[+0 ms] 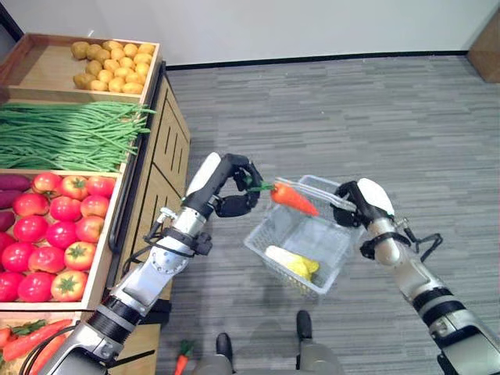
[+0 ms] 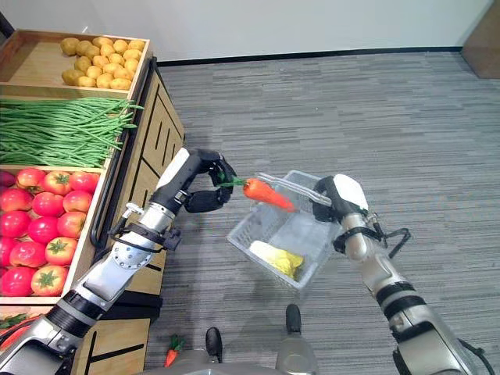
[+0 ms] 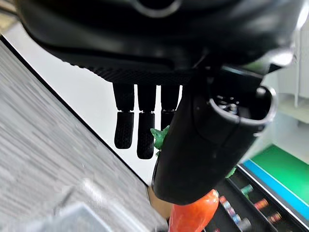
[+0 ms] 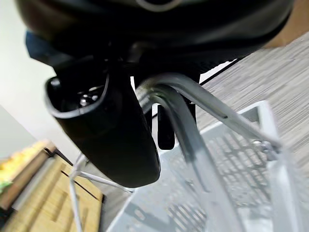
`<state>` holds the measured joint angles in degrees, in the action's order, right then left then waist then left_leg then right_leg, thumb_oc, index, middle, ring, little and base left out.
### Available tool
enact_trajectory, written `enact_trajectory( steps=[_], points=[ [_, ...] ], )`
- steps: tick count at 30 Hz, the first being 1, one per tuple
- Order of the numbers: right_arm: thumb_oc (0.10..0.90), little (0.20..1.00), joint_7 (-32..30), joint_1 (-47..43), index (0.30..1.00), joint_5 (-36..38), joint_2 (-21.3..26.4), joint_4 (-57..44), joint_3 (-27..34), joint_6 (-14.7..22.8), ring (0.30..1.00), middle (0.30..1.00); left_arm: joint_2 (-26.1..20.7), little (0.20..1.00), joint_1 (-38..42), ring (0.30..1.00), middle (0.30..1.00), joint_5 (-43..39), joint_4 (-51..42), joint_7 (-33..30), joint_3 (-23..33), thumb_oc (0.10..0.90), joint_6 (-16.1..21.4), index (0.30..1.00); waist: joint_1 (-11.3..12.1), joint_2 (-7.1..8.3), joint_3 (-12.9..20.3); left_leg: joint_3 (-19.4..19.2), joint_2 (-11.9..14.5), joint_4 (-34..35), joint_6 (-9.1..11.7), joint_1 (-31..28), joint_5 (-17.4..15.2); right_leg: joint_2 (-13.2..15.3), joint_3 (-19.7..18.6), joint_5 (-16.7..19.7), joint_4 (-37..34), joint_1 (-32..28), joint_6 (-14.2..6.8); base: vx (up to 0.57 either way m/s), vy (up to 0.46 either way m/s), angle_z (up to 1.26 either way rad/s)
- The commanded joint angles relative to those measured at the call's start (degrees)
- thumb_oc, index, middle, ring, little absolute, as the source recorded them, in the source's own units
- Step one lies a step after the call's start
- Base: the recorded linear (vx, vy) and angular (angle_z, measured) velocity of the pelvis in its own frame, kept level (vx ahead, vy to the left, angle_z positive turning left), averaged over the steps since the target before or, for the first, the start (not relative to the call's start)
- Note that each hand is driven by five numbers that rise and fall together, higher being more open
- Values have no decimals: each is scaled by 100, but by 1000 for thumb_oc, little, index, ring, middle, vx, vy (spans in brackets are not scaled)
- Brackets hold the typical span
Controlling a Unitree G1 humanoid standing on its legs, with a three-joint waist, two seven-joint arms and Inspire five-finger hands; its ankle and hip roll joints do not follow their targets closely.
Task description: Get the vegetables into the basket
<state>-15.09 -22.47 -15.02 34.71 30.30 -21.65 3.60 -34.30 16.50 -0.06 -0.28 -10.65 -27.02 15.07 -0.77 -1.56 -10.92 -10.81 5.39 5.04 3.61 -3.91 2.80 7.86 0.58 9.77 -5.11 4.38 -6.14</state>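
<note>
A: What does the carrot [image 1: 294,198] look like?

B: Bright orange, tapered to a blunt point, with a small tuft of green leaves at the thick end. The left hand [image 1: 237,190] has thumb and fingers curled in on that green tuft, so the root sticks out sideways, tilted slightly down, over the far-left rim of the basket [image 1: 269,231]. It is above the basket, not in it.

A: And the basket itself?

B: Pale grey perforated plastic, rectangular, held off the floor. The right hand [image 1: 360,201] is wrapped round its handles [image 4: 193,108] at the side farthest from the produce stand [image 1: 148,168] (the right wrist view shows the grey bars passing under the thumb and a finger closed behind them).

A: Anything already inside?

B: One vegetable [image 1: 292,263] lies on the basket's bottom, towards the near corner: pale cream at one end, yellow at the other. I cannot tell what kind it is.

A: Anything else around the basket?

B: On the stand to the basket's left there are potatoes [image 1: 112,65] in the far crate, then long green beans [image 1: 66,134], then red tomatoes [image 1: 55,234] nearer. Another small carrot [image 1: 182,358] lies on the floor, on the near side of the basket, by the stand's foot.
</note>
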Motion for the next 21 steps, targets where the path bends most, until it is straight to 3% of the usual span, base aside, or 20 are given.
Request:
enact_trajectory(
  steps=[1, 12, 21],
  points=[
    [400, 300, -588, -1124, 300, 327, -31, -338, -61, 490, 300, 300, 34, 300, 668, 300, 300, -52, -34, -92, -156, 400, 375, 300, 91, 250, 701, 114, 72, -4, 183, 226, 29, 122, 249, -424, 11, -346, -366, 0, 0, 0],
    [400, 300, -639, -1025, 300, 1106, -573, -834, 149, 685, 300, 300, 137, 300, 586, 300, 300, -14, 18, 91, -444, 400, 288, 300, 78, 212, 779, 139, 120, -4, 213, 156, 33, 80, 312, -475, 11, -453, -349, 0, 0, 0],
    [400, 300, -542, -893, 300, 1495, -742, -1429, 147, 865, 300, 300, 552, 300, 690, 300, 300, 549, 1005, 64, -779, 400, 74, 300, 5, 237, 855, 92, 134, -4, 224, 126, 27, 66, 304, -478, 11, -484, -351, 0, 0, 0]
  ],
)
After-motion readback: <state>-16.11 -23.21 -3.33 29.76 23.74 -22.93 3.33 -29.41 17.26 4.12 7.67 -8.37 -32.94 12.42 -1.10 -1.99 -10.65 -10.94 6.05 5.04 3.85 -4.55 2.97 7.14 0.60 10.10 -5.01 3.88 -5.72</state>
